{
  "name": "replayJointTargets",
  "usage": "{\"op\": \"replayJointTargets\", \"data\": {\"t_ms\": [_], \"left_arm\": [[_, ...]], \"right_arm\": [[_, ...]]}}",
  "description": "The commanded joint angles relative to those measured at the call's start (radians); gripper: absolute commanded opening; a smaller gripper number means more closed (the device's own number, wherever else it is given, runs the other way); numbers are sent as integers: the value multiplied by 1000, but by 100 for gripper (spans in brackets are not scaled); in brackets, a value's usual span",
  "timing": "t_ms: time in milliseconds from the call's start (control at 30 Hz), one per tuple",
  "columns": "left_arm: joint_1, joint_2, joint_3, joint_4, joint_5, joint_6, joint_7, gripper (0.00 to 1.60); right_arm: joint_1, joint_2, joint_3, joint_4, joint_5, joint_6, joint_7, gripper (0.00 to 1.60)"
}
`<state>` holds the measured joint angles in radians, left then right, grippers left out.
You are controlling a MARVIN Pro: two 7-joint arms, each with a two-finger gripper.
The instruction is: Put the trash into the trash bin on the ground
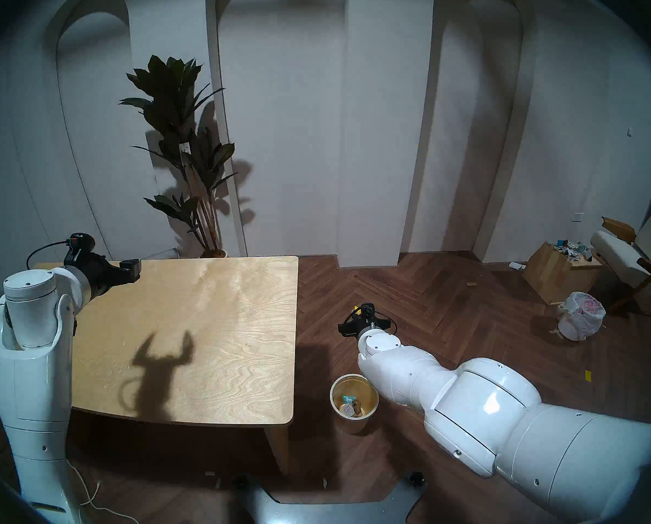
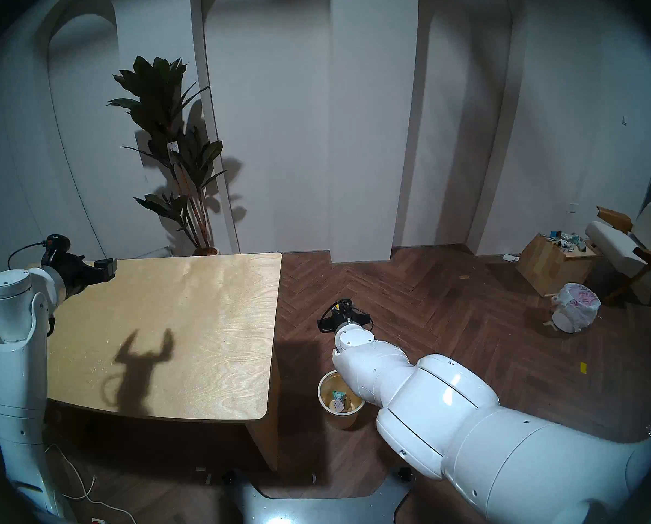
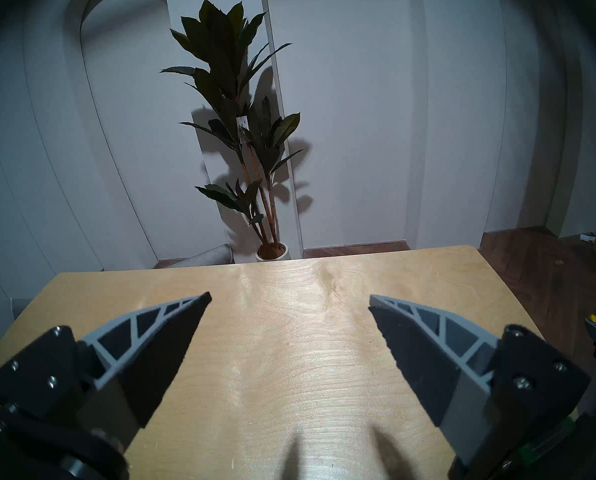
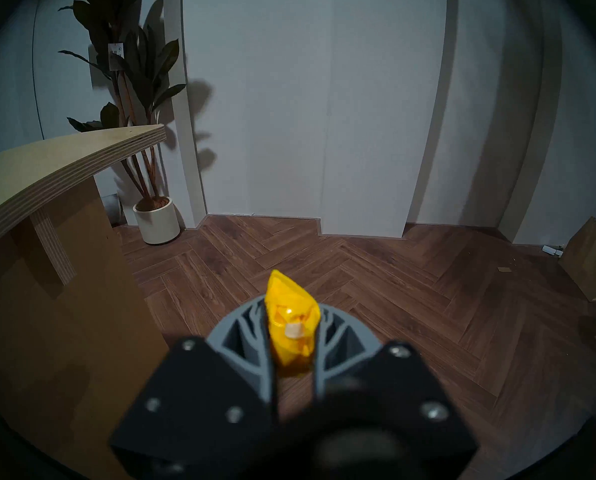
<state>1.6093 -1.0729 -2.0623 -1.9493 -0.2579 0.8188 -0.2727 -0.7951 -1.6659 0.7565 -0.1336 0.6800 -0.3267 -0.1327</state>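
Right gripper (image 4: 291,325) clamped on yellow paper lump (image 4: 291,327), held above the wood floor (image 4: 376,288) beyond the cream trash bin (image 1: 334,400); bin beside the table (image 1: 203,323), scraps inside; left gripper (image 3: 289,302) spread wide, empty, over the tabletop.

Both arms wear glossy white, rounded shells split by thin dark seams and dotted with small dark screws. The left arm (image 1: 32,364) has a cylindrical cap with a grey top, and a forked white bracket cradles that joint. A black cable loops from a black wrist module marked with a small red spot. The left gripper (image 3: 289,301) has black angular mounts with silver screws and grey ribbed, triangular fingers (image 3: 158,327) faced with black pads. The right gripper (image 4: 291,325) shows the same black plates, silver screws and grey branching ribs. A grey metal base plate (image 1: 327,512) sits below.
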Motion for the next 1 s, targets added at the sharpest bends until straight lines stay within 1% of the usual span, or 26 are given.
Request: {"op": "replayJointTargets", "data": {"t_ms": [0,233,467,633,667,700,767,833,867,900,967], "left_arm": [[-14,5,-5,-17,-3,-6,-1,160],[-14,5,-5,-17,-3,-6,-1,160],[-14,5,-6,-18,-3,-6,-1,160],[-14,5,-6,-18,-3,-7,-1,160],[-20,-2,-4,-19,-9,-10,-4,160],[-21,-2,2,-22,-8,-17,-4,160],[-30,-6,12,-26,-14,-19,-7,160],[-34,-7,21,-29,-9,-24,-2,160],[-40,-10,31,-31,-12,-36,-4,160],[-48,-14,37,-31,-19,-34,-5,160],[-64,-19,63,-26,-21,-44,0,160]], "right_arm": [[10,-6,2,-4,1,-8,1,160],[12,2,12,-5,8,-11,3,160],[26,10,37,-14,29,-22,12,160],[33,28,39,-30,28,-74,35,160],[32,52,33,-47,20,-116,57,160],[31,66,31,-57,17,-135,69,160],[24,94,25,-80,8,-165,86,160],[21,105,25,-90,6,-175,91,160],[15,121,25,-103,2,-191,99,160],[12,131,25,-109,0,-198,98,160],[-1,154,30,-127,-1,-242,104,160]]}}
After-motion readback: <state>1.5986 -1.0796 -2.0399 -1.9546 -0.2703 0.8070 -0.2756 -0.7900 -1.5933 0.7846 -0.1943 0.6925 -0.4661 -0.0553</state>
